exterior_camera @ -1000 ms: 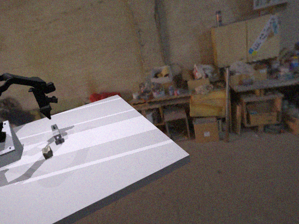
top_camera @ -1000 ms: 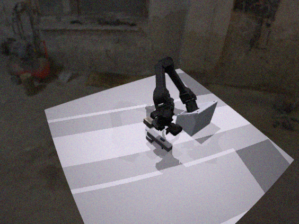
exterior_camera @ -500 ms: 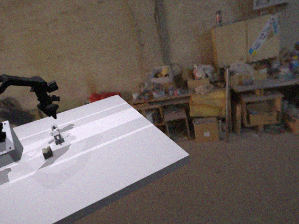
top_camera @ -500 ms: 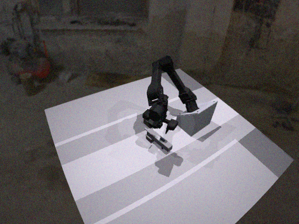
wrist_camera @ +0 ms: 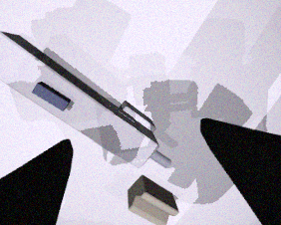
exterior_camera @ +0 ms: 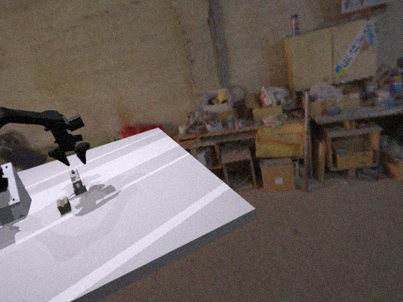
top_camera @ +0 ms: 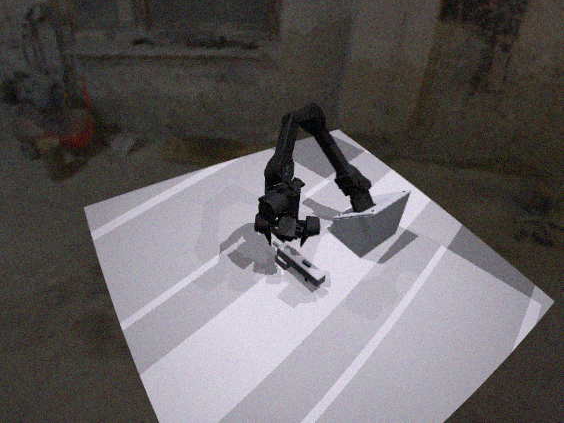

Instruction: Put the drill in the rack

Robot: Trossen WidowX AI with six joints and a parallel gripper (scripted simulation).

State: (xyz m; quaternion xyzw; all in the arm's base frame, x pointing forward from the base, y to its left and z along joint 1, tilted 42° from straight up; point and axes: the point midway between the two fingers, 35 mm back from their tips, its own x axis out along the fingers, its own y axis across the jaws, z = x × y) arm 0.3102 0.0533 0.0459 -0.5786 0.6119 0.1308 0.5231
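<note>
My gripper (top_camera: pixel 286 244) (exterior_camera: pixel 76 164) (wrist_camera: pixel 138 134) is open and empty, its fingers wide apart above the drill end of the long housing (top_camera: pixel 316 272) (exterior_camera: pixel 79 188) (wrist_camera: pixel 100 119). The housing lies on the table, pale on top with a dark long side. The blue key (wrist_camera: pixel 51 97) shows on its top, left of centre in the wrist view; how far down it sits is unclear. The short grey drill shank (wrist_camera: pixel 161 159) sticks out of the housing's lower right end. The beige notched rack (exterior_camera: pixel 63 205) (wrist_camera: pixel 151 201) stands just beyond that end; my gripper hides it in the top view.
A grey slanted block (top_camera: pixel 375 228) (exterior_camera: pixel 21 197) stands at the arm's base, beside the housing. A loop-like bracket (wrist_camera: pixel 138 115) is on the housing's dark side. Shadows and light stripes cross the white table (top_camera: pixel 240 361) (exterior_camera: pixel 161 193).
</note>
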